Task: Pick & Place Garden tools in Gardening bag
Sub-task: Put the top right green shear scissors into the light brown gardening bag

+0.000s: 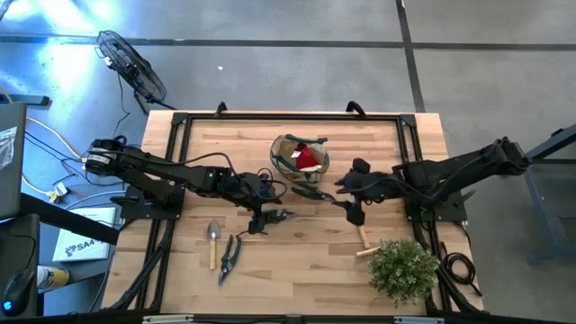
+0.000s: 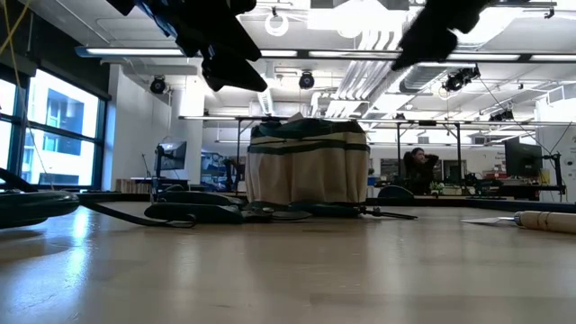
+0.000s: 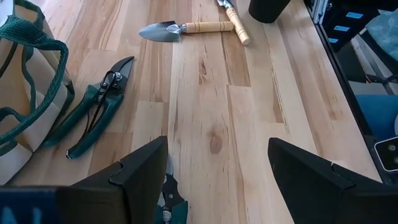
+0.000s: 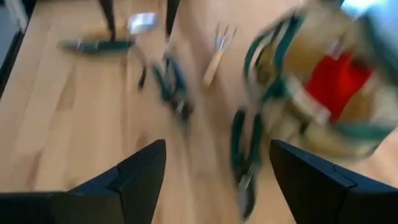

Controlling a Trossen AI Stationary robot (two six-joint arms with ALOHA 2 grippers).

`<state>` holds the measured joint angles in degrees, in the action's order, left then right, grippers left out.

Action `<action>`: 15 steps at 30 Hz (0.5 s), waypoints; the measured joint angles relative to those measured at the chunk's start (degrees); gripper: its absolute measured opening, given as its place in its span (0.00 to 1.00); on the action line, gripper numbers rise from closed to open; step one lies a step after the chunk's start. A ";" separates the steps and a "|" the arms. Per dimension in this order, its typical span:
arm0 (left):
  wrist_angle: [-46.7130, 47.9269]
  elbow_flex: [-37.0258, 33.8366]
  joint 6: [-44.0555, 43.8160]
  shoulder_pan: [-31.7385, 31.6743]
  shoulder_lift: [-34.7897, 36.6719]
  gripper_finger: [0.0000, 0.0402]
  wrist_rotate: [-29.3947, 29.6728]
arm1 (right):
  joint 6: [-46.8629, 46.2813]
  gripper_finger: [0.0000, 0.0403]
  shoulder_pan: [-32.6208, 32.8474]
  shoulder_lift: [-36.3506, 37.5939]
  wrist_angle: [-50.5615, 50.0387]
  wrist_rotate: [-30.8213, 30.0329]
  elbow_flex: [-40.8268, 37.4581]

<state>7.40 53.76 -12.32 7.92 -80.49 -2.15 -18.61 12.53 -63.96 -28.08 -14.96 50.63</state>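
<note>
Left end effector (image 1: pixel 264 219) hangs over mid-desk, fingers spread wide, nothing between them; dark shears (image 1: pixel 274 217) lie on the wood right beneath it. Right end effector (image 1: pixel 353 214) also wide and empty, above the desk (image 1: pixel 297 261) just right of centre, raised off the surface.

Gardening bag (image 1: pixel 300 157) stands upright near the far edge, centred, olive-tan with green trim; red glove (image 1: pixel 308 158) inside it. Green-handled pruning shears (image 1: pixel 309 192) lie flat just in front of the bag, between the two end effectors.

Toward the near-left corner: trowel (image 1: pixel 213 241) with pale wooden handle, and beside it another pair of shears (image 1: pixel 229 257), slightly open. Second wooden-handled trowel (image 3: pixel 189 28) lies toward the near right, its handle by the bushy potted plant (image 1: pixel 404 268) at the near-right corner.

Right wrist view is smeared; bag and red glove are still recognisable in it.
</note>
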 joint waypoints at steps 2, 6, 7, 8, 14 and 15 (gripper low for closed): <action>0.01 0.00 0.00 0.00 0.00 0.68 0.01 | -3.32 0.69 0.00 -0.15 -2.69 2.93 0.00; 0.00 0.00 -0.20 0.00 0.00 0.68 0.02 | -10.32 0.69 -0.02 -0.18 -8.07 6.00 0.00; 0.00 0.00 -0.22 0.00 0.00 0.68 0.02 | -11.88 0.69 -0.02 -0.18 -9.27 6.18 0.00; -0.02 0.00 -0.22 0.00 0.00 0.68 0.02 | -13.46 0.69 -0.04 -0.18 -10.71 6.14 0.00; -0.04 0.00 -1.49 0.00 -0.34 0.68 0.00 | -28.13 0.69 -0.03 -0.21 -18.43 6.08 0.00; -0.09 0.00 -1.51 0.00 -0.55 0.68 0.02 | -30.02 0.69 0.09 -0.21 -19.51 6.18 0.00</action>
<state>7.31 53.76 -13.82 7.92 -81.04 -2.13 -48.63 12.62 -64.16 -47.60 -8.78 50.63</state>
